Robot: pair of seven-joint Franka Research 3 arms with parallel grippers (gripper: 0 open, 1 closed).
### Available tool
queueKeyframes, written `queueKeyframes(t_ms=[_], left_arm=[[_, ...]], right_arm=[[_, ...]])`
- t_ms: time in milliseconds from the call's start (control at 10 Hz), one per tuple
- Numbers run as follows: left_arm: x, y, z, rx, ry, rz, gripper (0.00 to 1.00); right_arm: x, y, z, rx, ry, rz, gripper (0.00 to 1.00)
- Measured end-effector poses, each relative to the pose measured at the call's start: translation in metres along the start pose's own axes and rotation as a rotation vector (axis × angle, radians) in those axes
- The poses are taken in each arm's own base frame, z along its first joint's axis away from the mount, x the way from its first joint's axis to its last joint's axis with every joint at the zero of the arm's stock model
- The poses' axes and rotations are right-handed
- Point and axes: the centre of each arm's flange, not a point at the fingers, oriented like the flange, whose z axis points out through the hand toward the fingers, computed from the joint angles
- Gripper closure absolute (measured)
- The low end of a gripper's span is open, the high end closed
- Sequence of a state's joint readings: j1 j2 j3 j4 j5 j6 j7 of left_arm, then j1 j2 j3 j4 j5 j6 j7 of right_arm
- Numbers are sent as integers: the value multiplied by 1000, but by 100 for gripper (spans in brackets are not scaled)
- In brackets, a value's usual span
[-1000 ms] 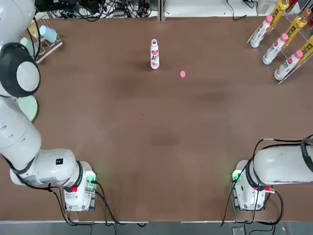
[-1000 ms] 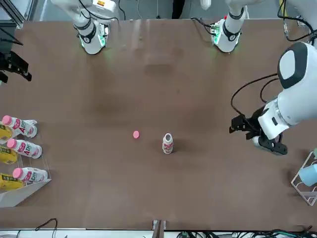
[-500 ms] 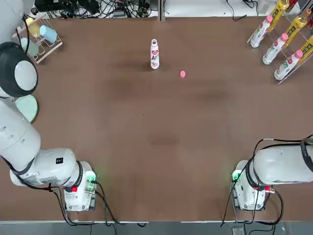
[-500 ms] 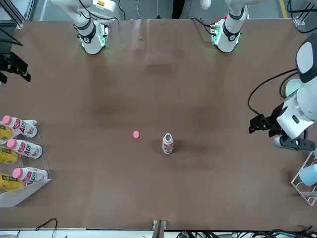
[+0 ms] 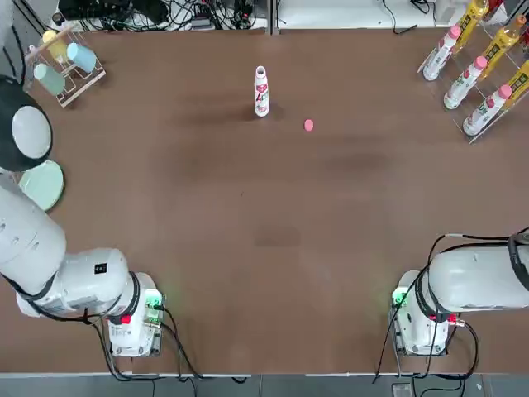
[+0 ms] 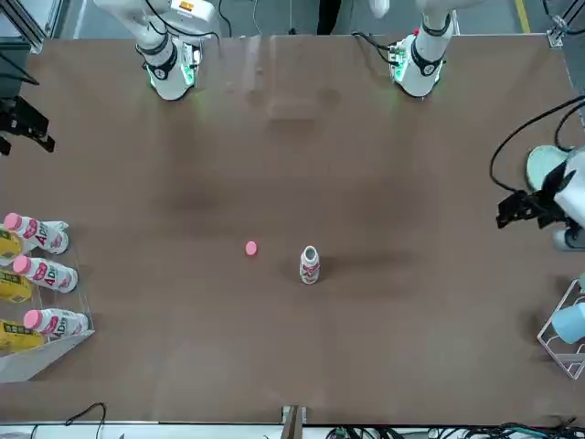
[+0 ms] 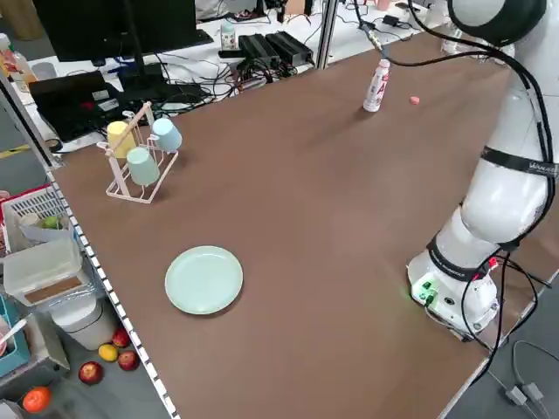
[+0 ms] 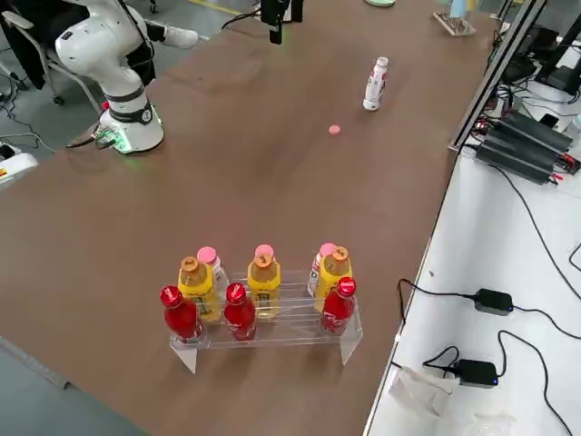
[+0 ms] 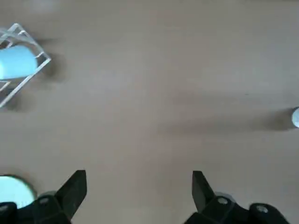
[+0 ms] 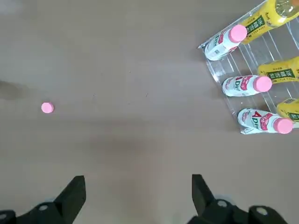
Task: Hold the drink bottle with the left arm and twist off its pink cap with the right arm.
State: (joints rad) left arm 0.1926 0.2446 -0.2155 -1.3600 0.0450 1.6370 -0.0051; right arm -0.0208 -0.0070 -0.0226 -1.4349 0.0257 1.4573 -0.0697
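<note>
Toward the far edge of the desk I count one bottle, upright and uncapped, and one pink cap lying apart just beside it. My left pincer hangs spread and empty over the desk's left side, near one mint plate and a rack holding three cups. My right pincer is spread too, parked above bare wood. Another rack holds nine bottles; some partly hide others.
</note>
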Motion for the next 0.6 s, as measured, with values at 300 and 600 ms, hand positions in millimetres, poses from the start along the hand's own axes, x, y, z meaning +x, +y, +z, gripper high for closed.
queueKeyframes(t_ms=[300, 600], left_arm=[[-8, -21, -2, 1, -40, -20, 0], [-10, -19, -2, 1, -53, -28, 0]], right_arm=[[0, 0, 0, 0, 1, 0, 0], [8, 2, -2, -4, 49, 2, 0]])
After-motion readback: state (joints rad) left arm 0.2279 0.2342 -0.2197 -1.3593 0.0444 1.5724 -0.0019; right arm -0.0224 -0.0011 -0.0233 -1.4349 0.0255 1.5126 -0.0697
